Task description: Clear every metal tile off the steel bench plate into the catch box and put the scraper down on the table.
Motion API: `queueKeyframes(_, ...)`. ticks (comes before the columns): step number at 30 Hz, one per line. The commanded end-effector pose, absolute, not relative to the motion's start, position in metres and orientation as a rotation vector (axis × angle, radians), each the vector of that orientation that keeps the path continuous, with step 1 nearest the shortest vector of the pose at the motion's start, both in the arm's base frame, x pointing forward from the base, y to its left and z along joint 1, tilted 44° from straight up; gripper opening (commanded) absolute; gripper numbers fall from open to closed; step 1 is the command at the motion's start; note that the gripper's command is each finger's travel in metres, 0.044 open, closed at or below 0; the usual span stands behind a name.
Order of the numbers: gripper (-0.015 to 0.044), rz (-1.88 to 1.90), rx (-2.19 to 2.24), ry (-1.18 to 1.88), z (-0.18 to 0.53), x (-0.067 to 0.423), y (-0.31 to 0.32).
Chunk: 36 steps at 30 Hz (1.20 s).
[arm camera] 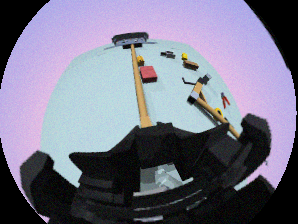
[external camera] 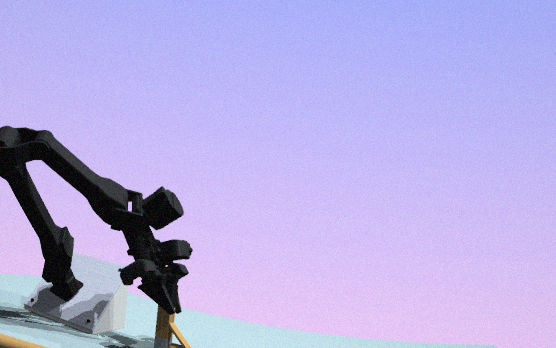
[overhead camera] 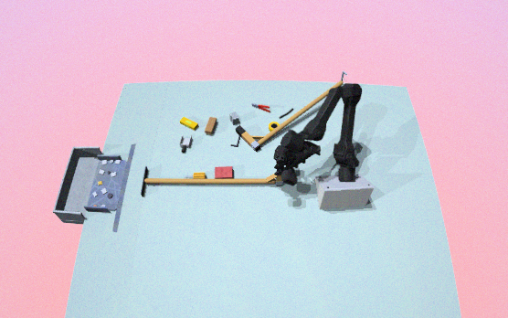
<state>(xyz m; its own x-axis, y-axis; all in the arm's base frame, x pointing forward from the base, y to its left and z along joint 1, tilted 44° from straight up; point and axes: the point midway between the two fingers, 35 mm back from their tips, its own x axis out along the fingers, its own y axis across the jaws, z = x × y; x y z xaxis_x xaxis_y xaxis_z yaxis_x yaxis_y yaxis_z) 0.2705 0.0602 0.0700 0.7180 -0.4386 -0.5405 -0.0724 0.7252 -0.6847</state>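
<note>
My gripper [overhead camera: 280,179] [external camera: 167,306] [arm camera: 158,141] is shut on the near end of the long scraper [overhead camera: 210,181] [external camera: 164,327] [arm camera: 141,92], low over the table just left of the arm's base. The scraper's orange handle runs left, and its dark blade [overhead camera: 144,181] stands a short way right of the steel bench plate [overhead camera: 116,175]. Several small white tiles [overhead camera: 101,172], a yellow one and a dark one lie on the bluish plate. The grey catch box [overhead camera: 68,175] [arm camera: 129,39] adjoins the plate's left end.
A red block [overhead camera: 224,172] [arm camera: 148,72] and a small yellow block [overhead camera: 199,175] lie right beside the handle. Behind them are a second orange-handled tool [overhead camera: 297,114], a yellow block [overhead camera: 188,122], a brown block [overhead camera: 210,125], a grey clamp [overhead camera: 185,143], red pliers [overhead camera: 261,108] and a yellow roll [overhead camera: 273,125].
</note>
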Motion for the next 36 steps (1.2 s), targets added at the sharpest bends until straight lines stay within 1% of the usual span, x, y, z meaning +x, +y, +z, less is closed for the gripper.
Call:
queueKeyframes(1, 0.0000, -0.231, -0.742, 0.748, 0.074, 0.269, 0.057)
queueKeyframes(17, 0.0000, -0.234, -0.740, 0.747, 0.080, 0.272, 0.053)
queueKeyframes(36, 0.0000, -0.234, -0.736, 0.748, 0.086, 0.299, 0.057)
